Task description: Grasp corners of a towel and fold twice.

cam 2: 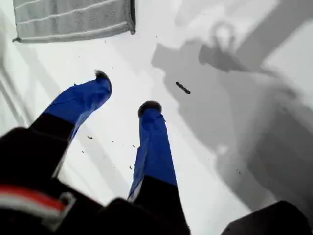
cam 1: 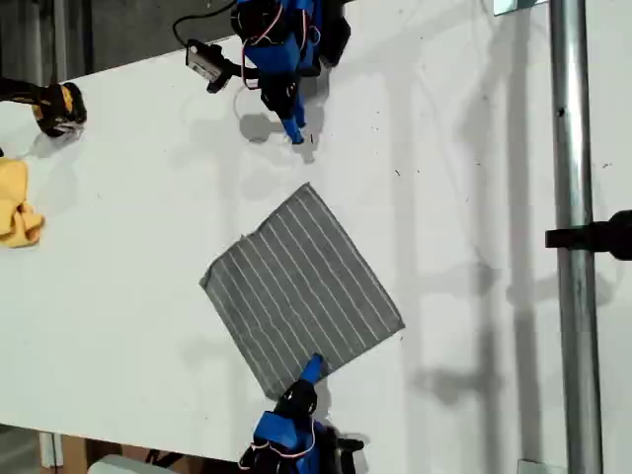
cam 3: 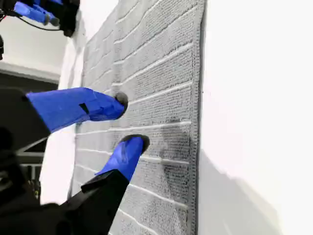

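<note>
The exterior view shows the towel (cam 1: 301, 291) lying flat and unfolded as a diamond on the white table (cam 1: 474, 197), one corner (cam 1: 308, 187) aimed at the arm at the top of that view, the opposite corner (cam 1: 279, 391) at the arm at the bottom edge; a yellow cloth (cam 1: 17, 202) is seen at the exterior view's left edge, well apart. No fold is judged to be made yet, so the step in hand is taken to be the first corner grasp. In the first wrist view, my first gripper (cam 2: 126, 95) is seen with jaws parted and nothing between them, held over bare table short of the towel's corner (cam 2: 131, 30); it would best be advanced until that tip sits between the fingers before closing, so that fabric and not table is pinched. In the second wrist view, my second gripper (cam 3: 131, 122) is seen part open above the striped cloth near its hemmed edge (cam 3: 196, 137), nothing gripped; whether the lower fingertip (cam 3: 136, 142) touches the cloth cannot be told. A grasp right at the tip, not inboard, is judged better, with both corners lifted together so the fold lands square. No brand, label or readable writing is seen in any view
</note>
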Controlling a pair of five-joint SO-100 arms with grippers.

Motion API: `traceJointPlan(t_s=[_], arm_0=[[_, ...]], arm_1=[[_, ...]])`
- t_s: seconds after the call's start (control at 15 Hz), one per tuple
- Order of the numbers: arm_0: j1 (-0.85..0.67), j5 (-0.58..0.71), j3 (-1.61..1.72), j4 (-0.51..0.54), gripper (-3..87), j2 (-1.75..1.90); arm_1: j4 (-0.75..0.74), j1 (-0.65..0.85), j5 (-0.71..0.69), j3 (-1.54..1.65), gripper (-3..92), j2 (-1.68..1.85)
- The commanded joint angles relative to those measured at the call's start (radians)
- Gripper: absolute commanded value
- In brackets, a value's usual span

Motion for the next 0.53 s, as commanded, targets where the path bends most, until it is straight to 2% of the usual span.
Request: traceJointPlan(t_s=[0.0, 0.47], arm_0=[[-0.158, -0.529, 0.005, 0.008, 0.3, 0.003], [-0.155, -0.529, 0.005, 0.008, 0.4, 0.003]], arm_1=[[-0.04, -0.002, -0.034, -0.046, -0.2, 0.0], [-0.038, -0.011, -0.032, -0.064, -0.2, 0.0]])
